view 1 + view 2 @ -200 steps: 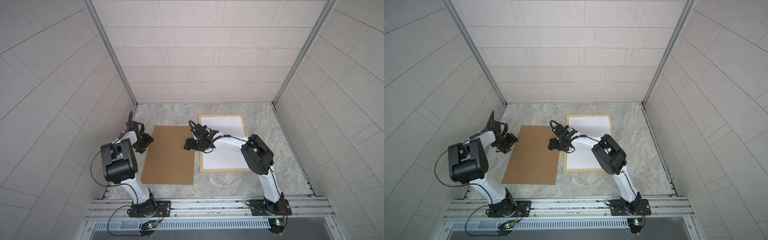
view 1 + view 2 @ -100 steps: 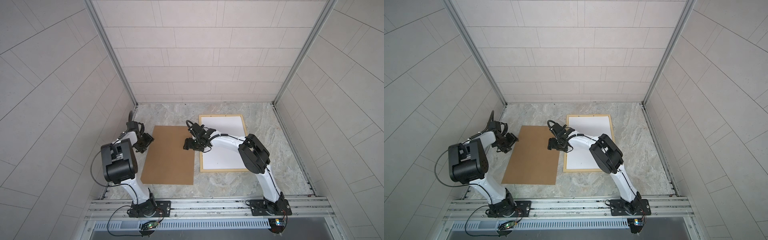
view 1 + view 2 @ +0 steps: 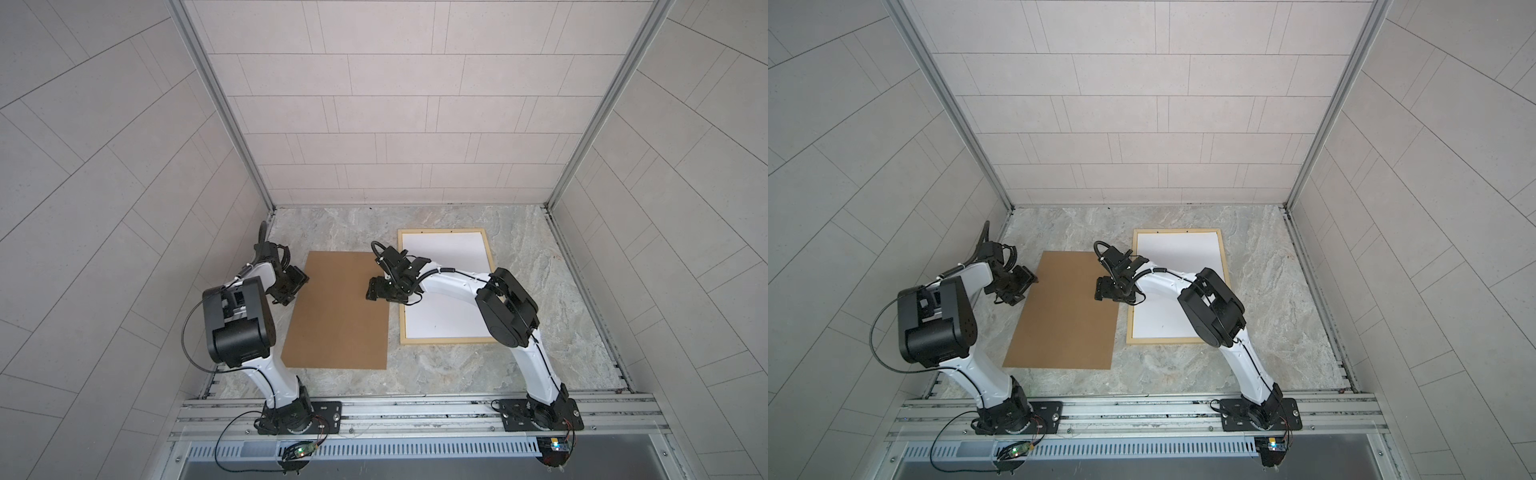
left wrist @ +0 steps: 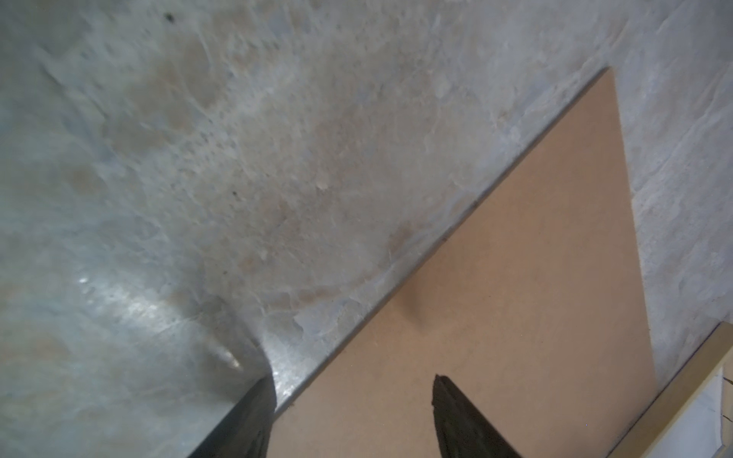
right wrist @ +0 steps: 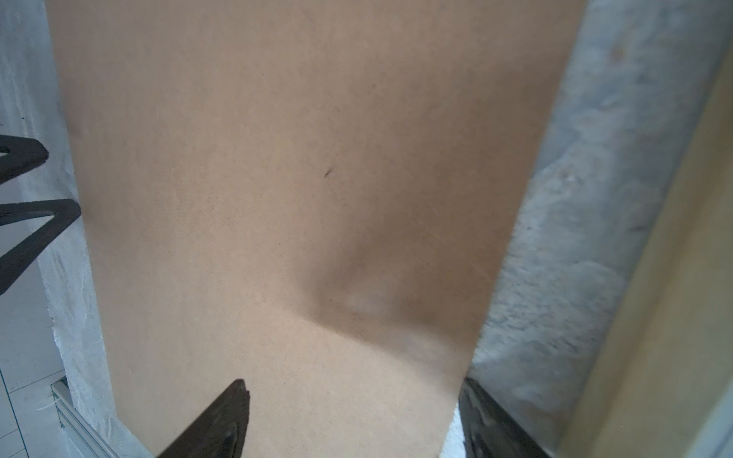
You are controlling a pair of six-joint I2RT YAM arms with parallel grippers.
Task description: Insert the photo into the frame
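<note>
Nearest the rail (image 3: pixel 415 405), on the desk (image 3: pixel 457 374), we see the brown backing board (image 3: pixel 340 316) lying flat. Both pincers hang at its side edges, jaws apart and empty: the left pincer (image 4: pixel 353 382) astride the left edge, the right pincer (image 5: pixel 354 381) astride the right. Farther back, just beside the board, the photo (image 3: pixel 446 257) lies white back up inside the frame (image 3: pixel 440 341). We judge the print light, thin and easily creased; lying flush, it offers only an edge or corner to pinch.
</note>
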